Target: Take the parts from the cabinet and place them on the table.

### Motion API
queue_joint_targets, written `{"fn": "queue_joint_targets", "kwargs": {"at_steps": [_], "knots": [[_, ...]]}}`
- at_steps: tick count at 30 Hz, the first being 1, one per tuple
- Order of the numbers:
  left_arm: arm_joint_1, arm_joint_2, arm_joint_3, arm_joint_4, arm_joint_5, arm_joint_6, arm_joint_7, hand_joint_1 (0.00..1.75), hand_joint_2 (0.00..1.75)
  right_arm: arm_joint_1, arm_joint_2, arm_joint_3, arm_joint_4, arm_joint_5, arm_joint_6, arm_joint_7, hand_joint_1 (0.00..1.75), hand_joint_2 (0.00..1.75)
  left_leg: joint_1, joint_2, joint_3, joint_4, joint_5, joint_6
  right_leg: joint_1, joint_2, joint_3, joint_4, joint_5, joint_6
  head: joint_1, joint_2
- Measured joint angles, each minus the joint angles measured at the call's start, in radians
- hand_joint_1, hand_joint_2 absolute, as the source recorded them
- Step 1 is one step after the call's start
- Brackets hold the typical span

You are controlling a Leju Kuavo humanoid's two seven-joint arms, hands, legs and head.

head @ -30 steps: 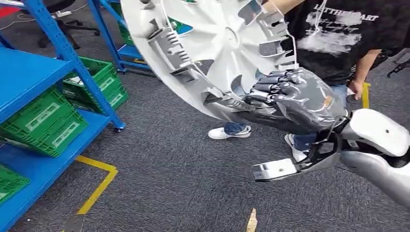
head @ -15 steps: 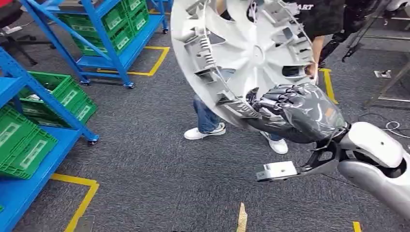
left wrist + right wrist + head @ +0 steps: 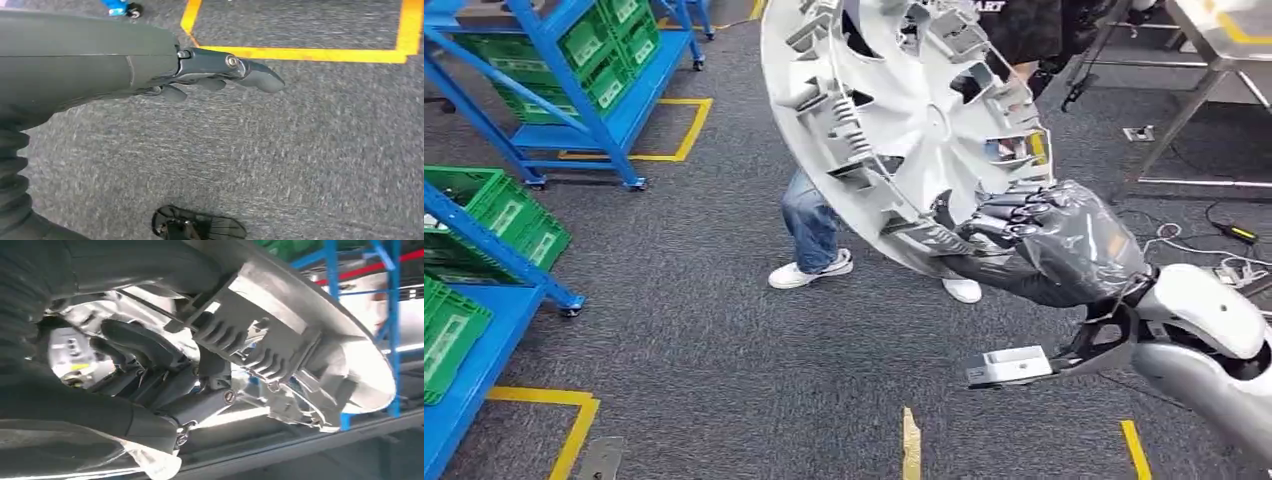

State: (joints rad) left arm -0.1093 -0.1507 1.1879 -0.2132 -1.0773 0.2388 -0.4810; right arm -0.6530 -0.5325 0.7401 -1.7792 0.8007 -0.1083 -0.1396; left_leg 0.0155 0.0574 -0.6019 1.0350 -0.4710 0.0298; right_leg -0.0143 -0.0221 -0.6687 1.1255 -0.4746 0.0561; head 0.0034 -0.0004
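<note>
The view has swung since the earlier frame: blue shelves with green crates now sit farther left and a metal table appears at upper right. The right hand, plastic-wrapped, still clamps its fingers on the lower rim of the hubcap, a round silver-white plastic disc with ribbed clips, held aloft and tilted before a person over grey carpet. The left hand hangs with fingers loosely extended, holding nothing.

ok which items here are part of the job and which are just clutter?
Job:
wheel cover, held by right hand
metal table, at the frame's far corner

Clutter:
green crates on blue racks
person's shoes
floor cables
</note>
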Motion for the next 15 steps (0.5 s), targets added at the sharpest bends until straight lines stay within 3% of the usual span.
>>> {"fn": "queue_joint_targets", "kwargs": {"at_steps": [1,2,3,4,6,8,9,11,12,13,15], "knots": [[0.000,0.000,-0.002,0.000,0.000,0.000,0.000,0.00,1.75,0.000,-0.002,-0.004,-0.003,0.000,0.000,0.000,1.75,1.75,-0.004,0.007,0.002,0.001,-0.002,-0.004,0.002,-0.047,0.043,-0.077,0.021,-0.001,0.000,0.000],[0.001,0.000,-0.002,0.000,0.000,0.000,0.000,0.00,1.75,-0.005,-0.002,-0.007,-0.005,0.001,0.000,0.000,1.75,1.75,-0.013,0.015,-0.001,0.008,-0.007,-0.012,0.018,-0.070,0.066,-0.108,0.006,-0.006,0.006,0.000],[0.002,-0.001,-0.003,0.000,0.000,-0.001,0.000,0.00,1.75,-0.004,-0.002,-0.009,-0.008,0.001,0.000,-0.002,1.75,1.75,-0.014,0.023,-0.001,0.006,-0.006,-0.015,0.013,-0.057,0.058,-0.103,0.009,-0.018,0.003,0.000],[0.003,-0.001,-0.003,0.000,0.000,-0.002,0.000,0.00,1.75,-0.004,-0.003,-0.009,-0.008,0.002,0.000,-0.002,1.75,1.75,-0.014,0.031,0.000,0.005,-0.005,-0.017,0.015,-0.050,0.055,-0.103,0.009,-0.021,0.004,0.000],[0.002,-0.001,-0.008,0.000,0.000,-0.009,0.000,0.00,1.75,-0.004,-0.008,-0.010,-0.010,0.004,0.002,-0.003,1.75,1.75,-0.012,0.054,0.006,0.003,-0.007,-0.027,0.014,-0.023,0.053,-0.107,0.018,-0.036,0.004,0.000],[-0.001,-0.001,-0.009,0.000,0.000,-0.012,-0.001,0.00,1.75,-0.009,-0.008,-0.011,-0.016,0.005,0.004,-0.003,1.75,1.75,-0.004,-0.021,-0.013,0.056,-0.052,-0.037,0.007,-0.006,0.057,-0.111,0.020,-0.047,-0.002,0.000],[0.000,-0.001,-0.009,0.000,0.000,-0.014,-0.001,0.00,1.75,-0.010,-0.008,-0.012,-0.015,0.007,0.005,-0.002,1.75,1.75,-0.004,-0.035,-0.045,0.128,-0.091,-0.039,0.006,0.004,0.057,-0.111,0.021,-0.053,-0.005,0.000],[0.005,-0.003,-0.009,0.000,0.000,-0.016,-0.001,0.00,1.75,-0.008,-0.008,-0.010,-0.015,0.008,0.009,-0.003,1.75,1.75,-0.004,-0.044,-0.111,0.277,-0.150,-0.041,0.007,0.030,0.056,-0.110,0.021,-0.055,-0.005,0.000],[0.006,-0.003,-0.009,0.000,0.000,-0.016,-0.001,0.00,1.75,-0.008,-0.008,-0.008,-0.015,0.008,0.009,-0.003,1.75,1.75,-0.005,-0.045,-0.124,0.303,-0.148,-0.041,0.007,0.044,0.057,-0.110,0.021,-0.055,-0.004,0.000],[0.005,-0.003,-0.009,0.000,0.000,-0.016,-0.001,0.00,1.75,-0.008,-0.008,-0.008,-0.015,0.008,0.011,-0.003,1.75,1.75,-0.005,-0.047,-0.116,0.283,-0.120,-0.040,0.007,0.059,0.057,-0.110,0.022,-0.055,-0.005,0.000],[0.001,-0.002,-0.009,0.000,0.000,-0.016,-0.001,0.00,1.75,-0.008,-0.008,-0.008,-0.015,0.008,0.011,-0.003,1.75,1.75,-0.004,-0.055,-0.059,0.151,-0.035,-0.033,0.006,0.084,0.058,-0.107,0.022,-0.054,-0.004,0.000]]}}
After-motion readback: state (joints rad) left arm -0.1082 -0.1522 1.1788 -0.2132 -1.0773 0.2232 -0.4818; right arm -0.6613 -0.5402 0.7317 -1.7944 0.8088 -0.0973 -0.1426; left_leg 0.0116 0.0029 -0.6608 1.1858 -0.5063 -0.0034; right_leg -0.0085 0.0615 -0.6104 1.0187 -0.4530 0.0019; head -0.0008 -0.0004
